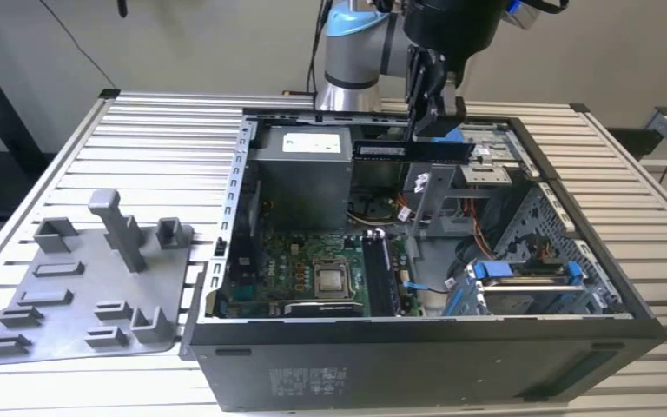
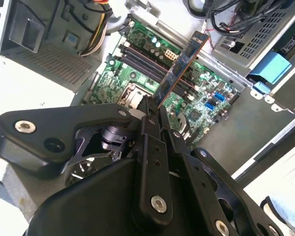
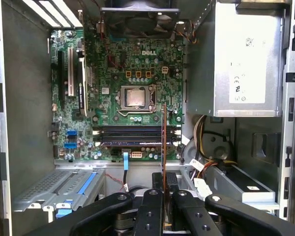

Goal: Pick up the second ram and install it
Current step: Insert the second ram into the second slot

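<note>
Above the motherboard (image 3: 113, 73), clear of it and toward its power-supply (image 1: 299, 174) side, the gripper (image 1: 436, 130) hangs with the second ram (image 1: 412, 150) pinched between its fingers. The claw is clenched on the stick's upper edge, about mid-length. The stick lies level with its contact edge facing down at the board, probably held that way so the edge can meet a slot.

The stick touches nothing but the fingers and is well above the board, higher than the walls of the computer case (image 1: 426, 339). That height likely keeps it clear of cables and brackets.

The memory slots (image 3: 135, 135) sit on the motherboard just beside the processor (image 3: 136, 98). In the first wrist view the held stick shows edge-on and runs across the slots, not along them, so it isn't lined up with any slot. It is not seated, so the install isn't done.

One slot seems to hold a dark stick (image 1: 377, 274) already, standing upright on the board, though I can't be sure.

The case is open on top, so the motherboard faces up at the arm. A grey fixture plate (image 1: 67, 304) lies well apart from the motherboard, outside the case on the slatted table (image 1: 171, 130), and its upright post is untouched.
</note>
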